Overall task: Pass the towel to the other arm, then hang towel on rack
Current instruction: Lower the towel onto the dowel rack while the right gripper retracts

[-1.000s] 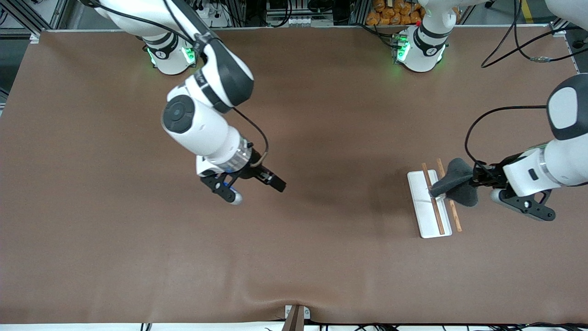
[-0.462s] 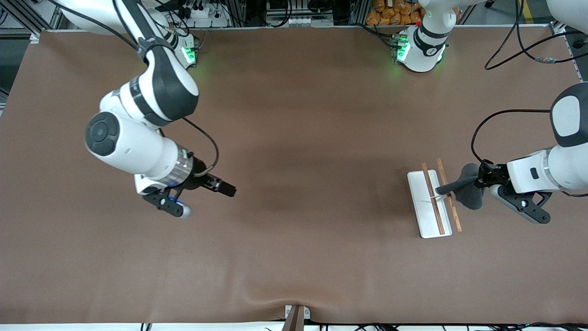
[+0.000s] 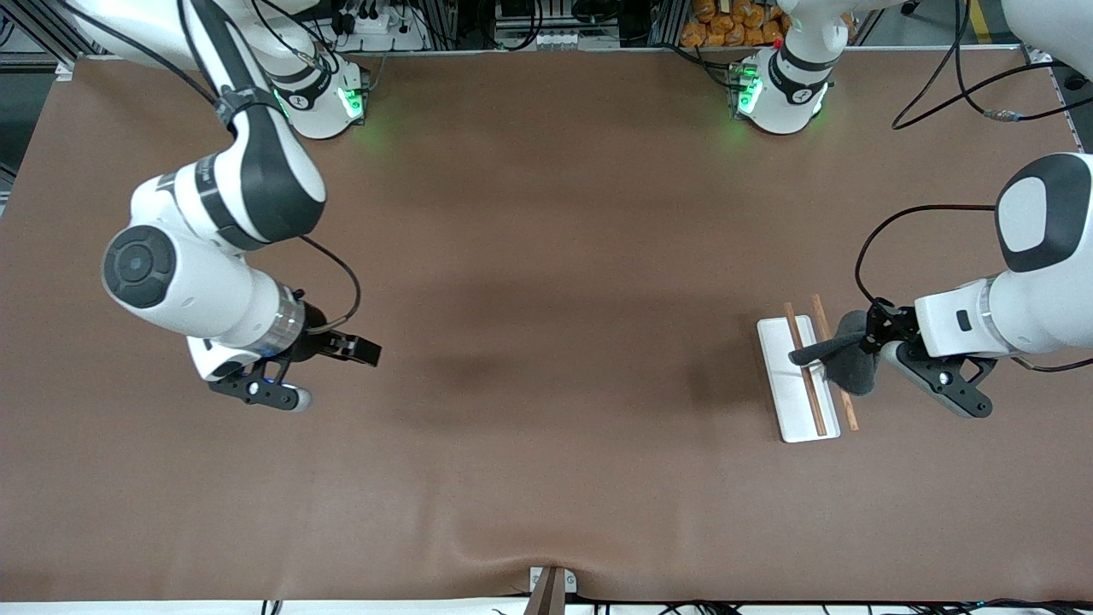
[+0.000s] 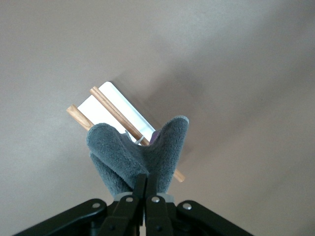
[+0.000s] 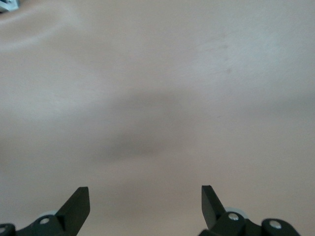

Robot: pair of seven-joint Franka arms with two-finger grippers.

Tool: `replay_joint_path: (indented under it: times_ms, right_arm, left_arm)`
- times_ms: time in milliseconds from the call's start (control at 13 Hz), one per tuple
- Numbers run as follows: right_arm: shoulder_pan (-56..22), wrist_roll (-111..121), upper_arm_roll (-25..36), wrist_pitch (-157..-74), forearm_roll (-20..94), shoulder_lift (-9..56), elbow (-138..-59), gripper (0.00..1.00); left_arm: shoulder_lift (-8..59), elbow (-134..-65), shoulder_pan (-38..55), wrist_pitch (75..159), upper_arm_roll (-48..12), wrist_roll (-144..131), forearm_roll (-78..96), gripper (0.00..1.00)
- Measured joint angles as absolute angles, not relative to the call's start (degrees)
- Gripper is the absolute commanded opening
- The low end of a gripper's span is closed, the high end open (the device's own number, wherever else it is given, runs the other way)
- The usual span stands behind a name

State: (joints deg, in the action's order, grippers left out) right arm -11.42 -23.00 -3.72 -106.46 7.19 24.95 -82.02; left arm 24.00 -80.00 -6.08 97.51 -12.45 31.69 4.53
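The rack stands toward the left arm's end of the table: a flat white base with two thin brown wooden rods along it. It also shows in the left wrist view. My left gripper is shut on the dark grey towel, which hangs bunched over the rods. In the left wrist view the towel folds upward from the shut fingers and hides part of the rods. My right gripper is open and empty over bare table toward the right arm's end; its view shows only the tabletop between its fingertips.
The brown tabletop has a wrinkle at its near edge by a small clamp. Both arm bases stand along the farthest edge, with cables trailing near the left arm.
My right arm has swung away toward its own end of the table, gripper open. My left gripper has shifted the towel slightly over the rack's rods.
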Motion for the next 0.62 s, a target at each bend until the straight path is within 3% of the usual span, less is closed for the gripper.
replay_joint_path:
  times_ms: [615]
  right_arm:
    - [2.5,3.9,-3.6,-94.5,5.1,13.8,-87.0,1.0]
  left_arm:
    - [26.5,-80.0,-8.1,99.2,-12.1,31.7,7.4,0.0]
